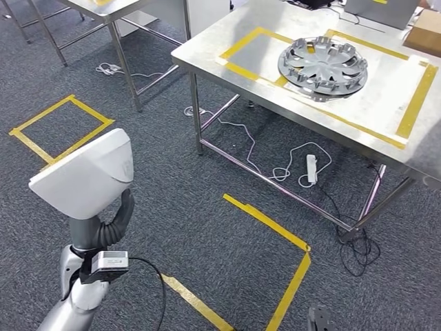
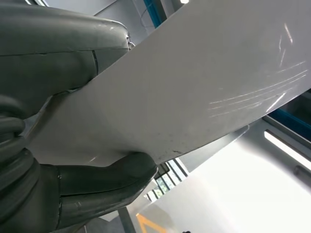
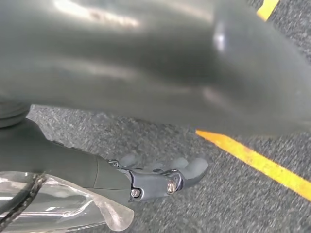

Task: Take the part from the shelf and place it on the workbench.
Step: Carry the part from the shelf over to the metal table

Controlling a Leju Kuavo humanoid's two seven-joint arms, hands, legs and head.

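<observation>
Head view first. My left hand (image 1: 111, 224) holds a white part (image 1: 83, 172) low at my left side, over grey carpet (image 1: 182, 207). The dark fingers curl up under the part's rear edge. The workbench (image 1: 249, 83), a steel table marked with yellow tape, stands ahead and to my right, well apart from the part. A grey wheel cover (image 1: 323, 65) already lies inside the taped frame, and bare steel remains on the near side of it. White cables (image 1: 291, 165) and a power strip trail on the floor under the bench, with a second table at far left. Yellow tape squares mark the carpet between me and the bench.

Left wrist view. The thumb (image 2: 62, 63) lies on one face of the part (image 2: 205, 82) and a finger (image 2: 106, 182) presses the other, pinching it close to one edge. Most of the panel juts out past the grip.

Right wrist view. My right hand (image 3: 161, 177) hangs over carpet and a yellow tape line (image 3: 256, 160), fingers loosely extended and apart, holding nothing.

My judgement: the carry is under way and the placing is not yet done. The edge pinch looks shallow, so the part could pivot or slip as I walk. Its overhang could strike the bench edge or leg if I approach too low. The cables look like a trip risk near the bench. The open carpet ahead gives room to turn.
</observation>
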